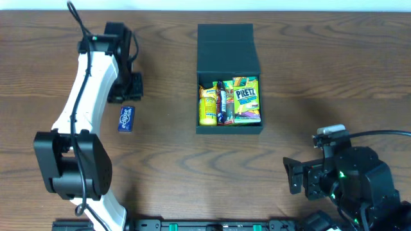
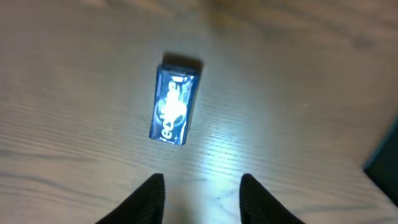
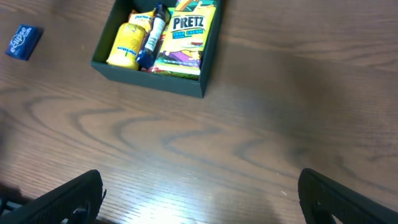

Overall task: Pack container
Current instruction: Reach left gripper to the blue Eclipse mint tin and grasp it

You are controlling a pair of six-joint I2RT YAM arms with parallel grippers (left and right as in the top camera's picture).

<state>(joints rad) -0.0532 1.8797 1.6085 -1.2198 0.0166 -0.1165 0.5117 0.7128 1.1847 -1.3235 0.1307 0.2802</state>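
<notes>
The dark container (image 1: 229, 54) stands at the table's middle back with its flap lid folded open behind it. It holds several snack packets, among them a green Pretz box (image 1: 246, 101) and a yellow packet (image 1: 207, 107). The container also shows in the right wrist view (image 3: 186, 83). A small blue gum packet (image 1: 126, 119) lies flat on the table left of the container, and shows in the left wrist view (image 2: 175, 103). My left gripper (image 2: 202, 194) is open and empty, just above and beside the blue packet. My right gripper (image 3: 200, 199) is open wide and empty at the front right.
The left arm (image 1: 87, 96) runs from its base at the front left up the table's left side. The right arm's body (image 1: 347, 176) sits at the front right corner. A dark corner of the container shows at the right edge of the left wrist view (image 2: 385, 162).
</notes>
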